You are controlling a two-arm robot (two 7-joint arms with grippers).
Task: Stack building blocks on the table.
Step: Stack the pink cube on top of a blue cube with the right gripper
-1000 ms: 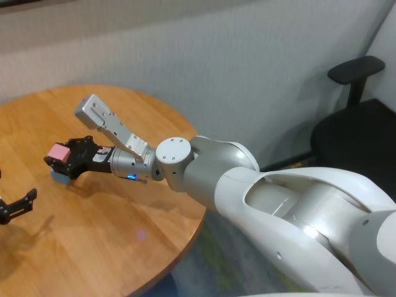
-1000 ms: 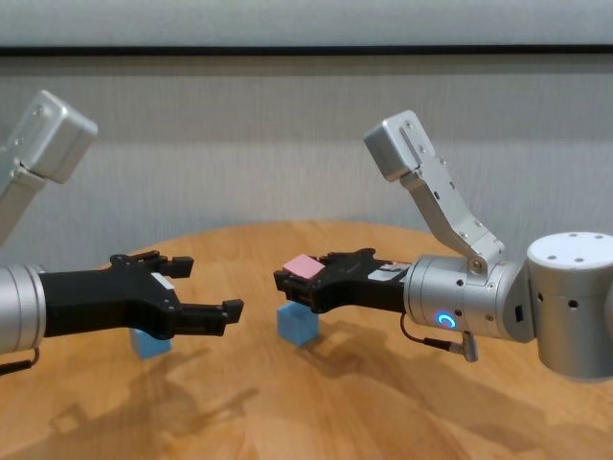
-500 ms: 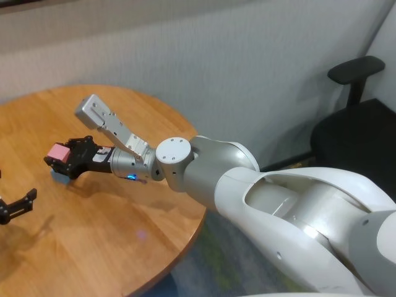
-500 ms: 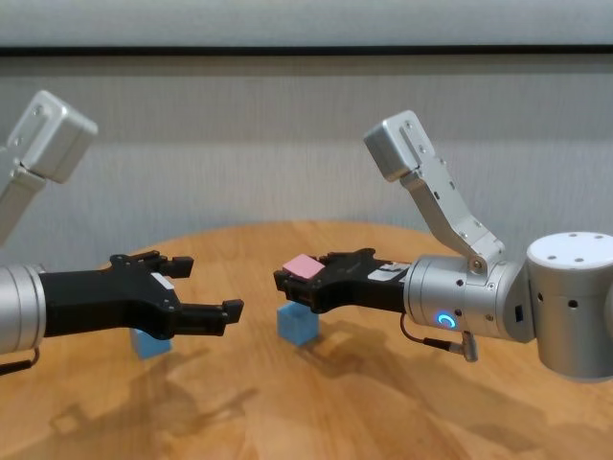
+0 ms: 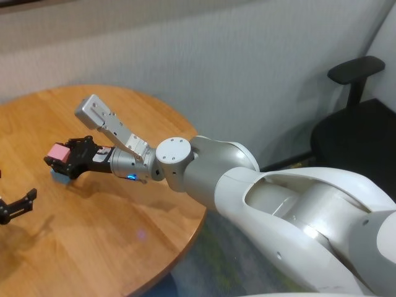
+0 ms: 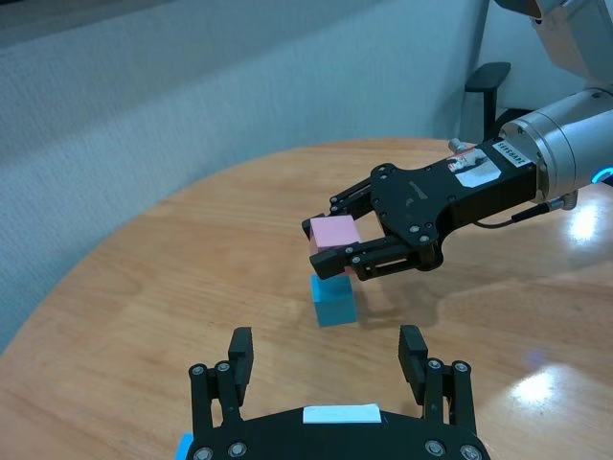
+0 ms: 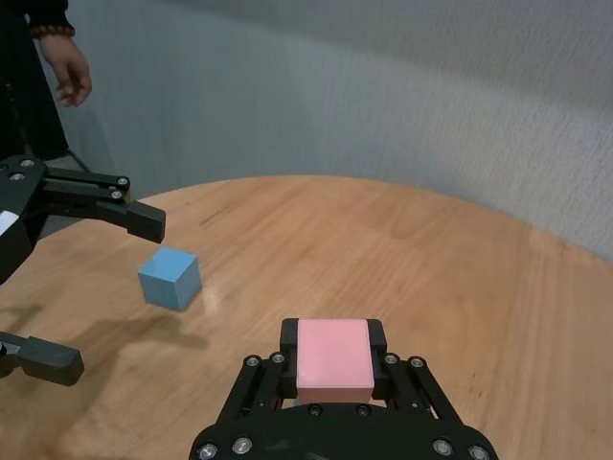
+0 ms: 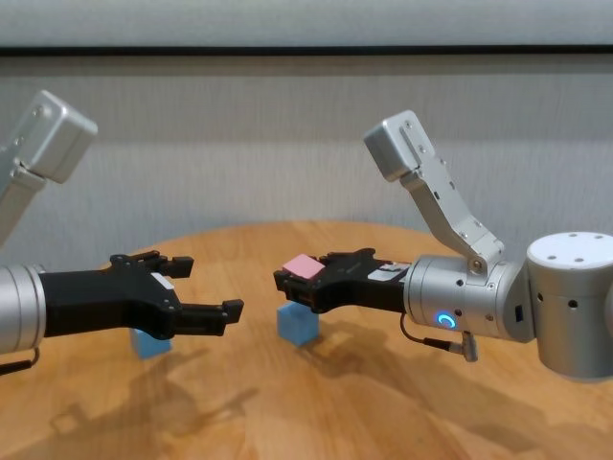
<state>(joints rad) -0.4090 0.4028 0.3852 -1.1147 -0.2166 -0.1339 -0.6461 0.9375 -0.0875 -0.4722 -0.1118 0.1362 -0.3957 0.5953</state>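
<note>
My right gripper (image 8: 299,283) is shut on the pink block (image 8: 303,265) and holds it just above a light blue block (image 8: 297,324) on the round wooden table (image 8: 383,412). In the left wrist view the pink block (image 6: 334,232) hangs a little over the blue one (image 6: 334,301), with a small gap between them. My left gripper (image 8: 206,286) is open and empty, hovering left of them. The second light blue block (image 8: 150,342) sits on the table behind and below it, and shows apart from the others in the right wrist view (image 7: 170,278).
The table's curved edge (image 5: 185,241) runs near my right arm. A black office chair (image 5: 352,111) stands off the table at the right. A grey wall lies behind. A person's hand (image 7: 62,67) shows at the far side.
</note>
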